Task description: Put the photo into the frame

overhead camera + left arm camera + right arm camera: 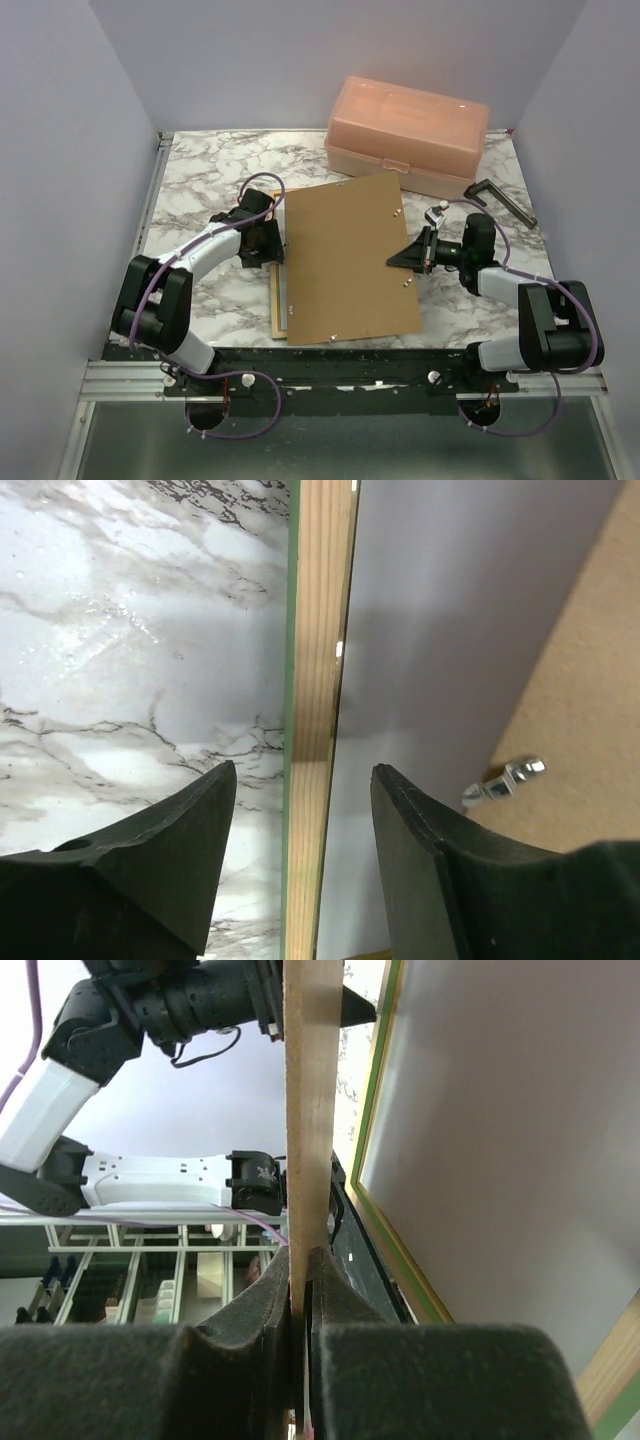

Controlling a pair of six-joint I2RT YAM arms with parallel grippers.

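Item: frame (279, 300), lying back-up on the marble table (200, 180), with pale wood uppermost and a green edge showing. Its long axis runs from the near edge toward the peach box (407, 135) beyond its far end.

Contents: a pale, matte sheet fills the frame's opening (440, 630) (500, 1140). It is judged to be the photo with its white reverse up, already seated, though bare glass cannot be ruled out.

Cover: the brown backing panel (345, 260) lies skewed over the frame. Its left margin is down near the frame's left rail, and its right side is raised clear of the frame's right rail, with a metal clip (505, 780) on its upper face.

Left gripper (272, 240) (302, 775): at the frame's left rail, fingers spread to either side of the wood and not gripping it. The rail runs lengthwise between them.

Right gripper (398, 258) (300, 1260): at the frame's right side, pads pressed onto the panel's free edge, which is seen edge-on (312, 1080).

Governing relation: the gap between panel and frame opens toward the right arm, so lowering the panel falls to that arm. The left arm is the nearer one for steadying the rail. The panel's skew looks likely to need squaring to the frame's long axis.
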